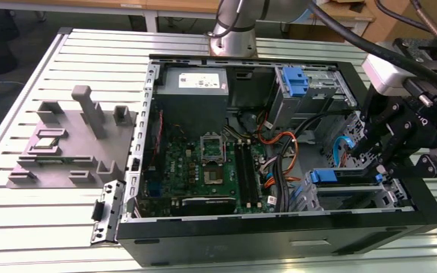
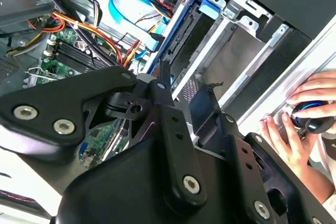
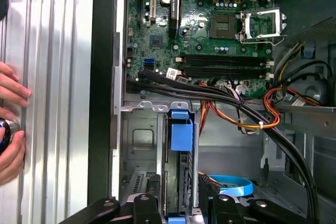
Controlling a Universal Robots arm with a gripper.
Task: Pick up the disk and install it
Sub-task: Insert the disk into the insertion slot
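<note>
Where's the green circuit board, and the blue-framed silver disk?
Green circuit board (image 3: 205, 43): first wrist view, its middle.
Blue-framed silver disk (image 3: 181, 129): first wrist view, the frame's blue tab.

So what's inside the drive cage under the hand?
The disk stands on edge in a slot, its blue carrier frame showing, with a blue ribbon cable beside it. Its label and faces are hidden by the cage walls; the hand covers one end.

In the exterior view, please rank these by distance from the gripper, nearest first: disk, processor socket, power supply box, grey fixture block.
From the gripper:
1. disk, just beside it.
2. processor socket, mid-board.
3. power supply box, far corner.
4. grey fixture block, farthest toward the exterior view's left.
</note>
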